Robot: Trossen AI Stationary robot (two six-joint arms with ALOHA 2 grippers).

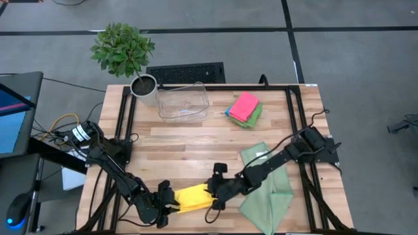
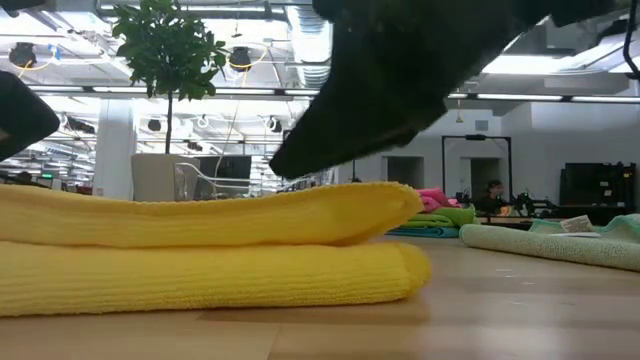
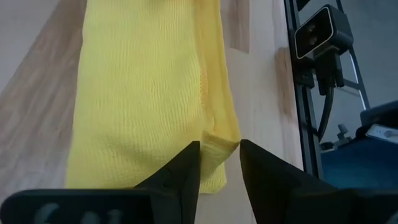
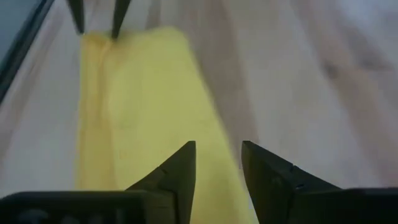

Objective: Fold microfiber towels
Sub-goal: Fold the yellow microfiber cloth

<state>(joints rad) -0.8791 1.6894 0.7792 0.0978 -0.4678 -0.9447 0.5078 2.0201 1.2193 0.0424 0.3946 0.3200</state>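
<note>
Yellow towel folded on worktop: soft, light, limp.
Left claw and right claw open at its opposite ends; likely best gripped at corner edges.

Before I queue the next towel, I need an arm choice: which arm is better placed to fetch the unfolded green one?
Probably the right: its end effector sits at the yellow towel beside the sage green towel; the left end effector is beyond the yellow one.
</note>
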